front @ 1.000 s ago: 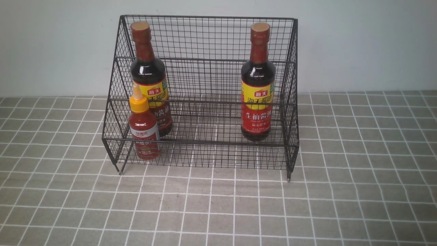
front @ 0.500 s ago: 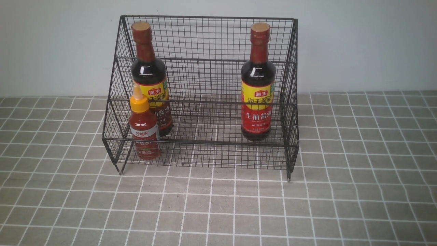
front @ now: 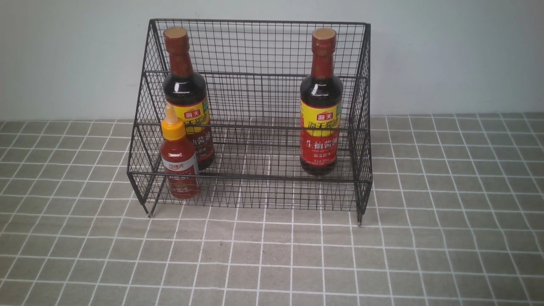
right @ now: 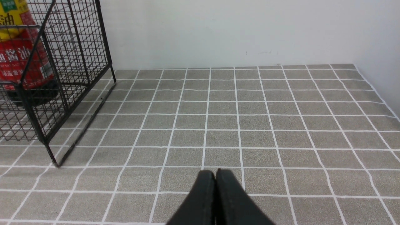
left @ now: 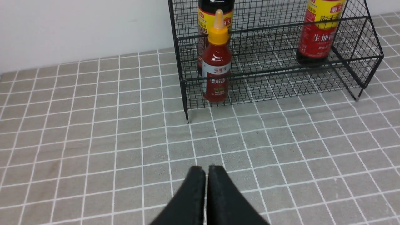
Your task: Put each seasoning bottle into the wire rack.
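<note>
The black wire rack stands at the back of the table against the wall. Two tall dark soy-sauce bottles stand upright inside it, one at its left and one at its right. The short red sauce bottle with a yellow nozzle cap stands upright in the front left of the rack, in front of the left soy bottle. My left gripper is shut and empty, well short of the rack. My right gripper is shut and empty, to the right of the rack. Neither arm shows in the front view.
The table wears a grey cloth with a white grid. A pale wall runs behind the rack, and a side wall closes the table's right edge.
</note>
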